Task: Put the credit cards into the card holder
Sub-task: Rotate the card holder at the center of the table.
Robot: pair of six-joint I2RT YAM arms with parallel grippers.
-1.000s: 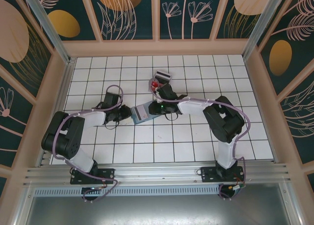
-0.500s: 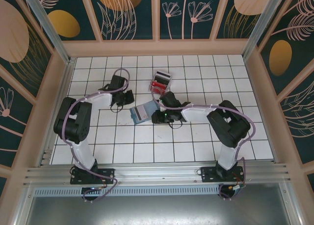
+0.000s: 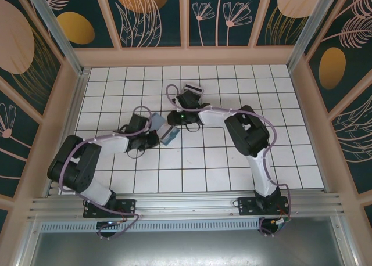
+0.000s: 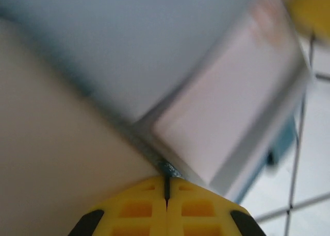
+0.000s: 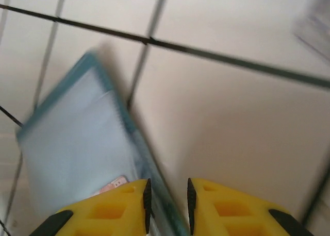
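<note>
We've got the card holder (image 3: 164, 130) lying open on the white tiled counter (image 3: 221, 161), skewed to the grid, teal rim, lighter blue inside. A pale credit card (image 4: 227, 112) sits tucked in one pocket, pretty blurry up close. The other credit cards (image 3: 195, 90) are bunched further back, off to its right.

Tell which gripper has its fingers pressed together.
The left gripper: its yellow fingers meet on the card holder's edge; the right gripper's show a gap.
</note>
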